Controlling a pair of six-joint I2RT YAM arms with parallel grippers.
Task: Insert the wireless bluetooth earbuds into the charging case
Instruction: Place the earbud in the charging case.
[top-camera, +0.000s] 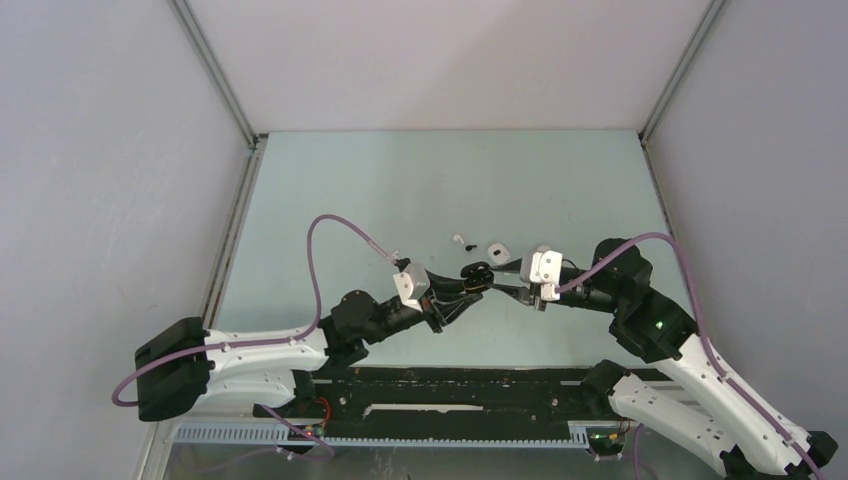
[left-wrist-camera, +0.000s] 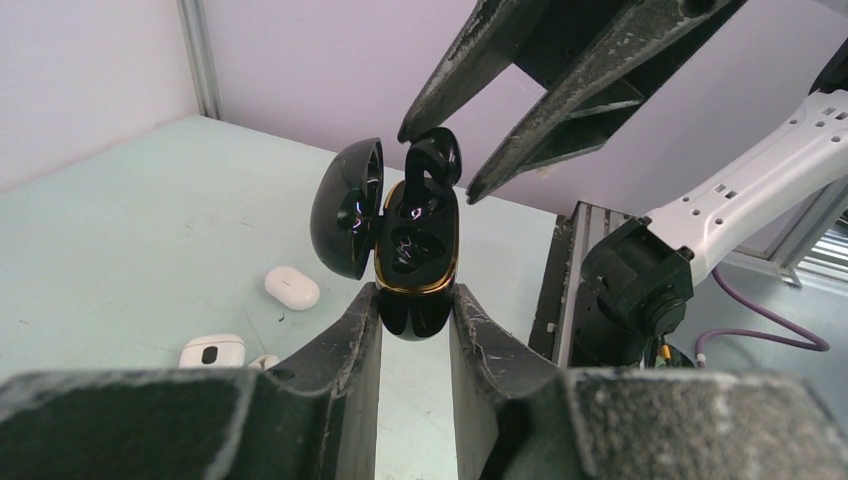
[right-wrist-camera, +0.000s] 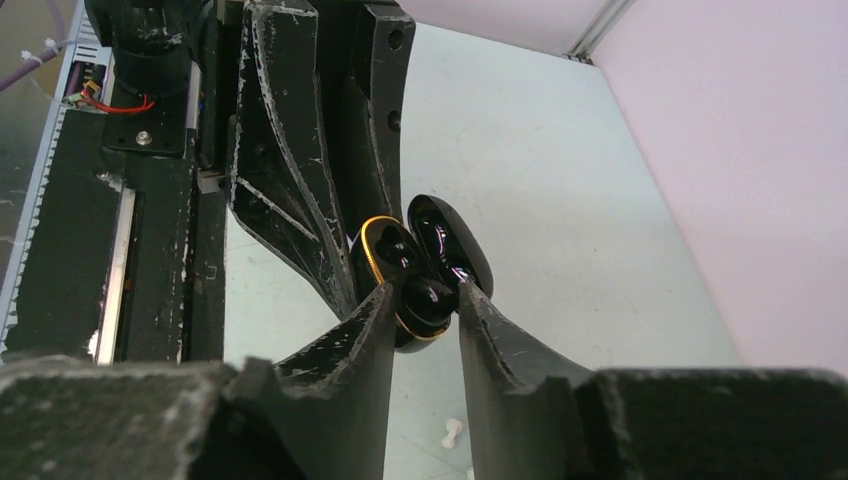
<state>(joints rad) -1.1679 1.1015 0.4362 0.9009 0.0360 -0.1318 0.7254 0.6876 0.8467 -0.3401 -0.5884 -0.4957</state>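
The left gripper (left-wrist-camera: 415, 300) is clenched on the lower body of the black charging case (left-wrist-camera: 412, 255). It holds the case upright above the middle of the table (top-camera: 350, 190), with the lid (left-wrist-camera: 350, 205) swung open to one side. The right gripper (right-wrist-camera: 425, 297) reaches in from the right. Its fingers are set either side of a black earbud (left-wrist-camera: 435, 155) that stands partway into the case's gold-rimmed pocket. They are opening to let go of the earbud.

The earbud looks light, hard and glossy, so it is likely to slip. It is probably best pinched across its stubby body, leaving the lower end free to seat. The rounded case looks just as slick, so a low grip on its sides, clear of the rim and hinge, seems right. A white earbud (top-camera: 460, 240) and a white case (top-camera: 497, 250) lie on the table just beyond.
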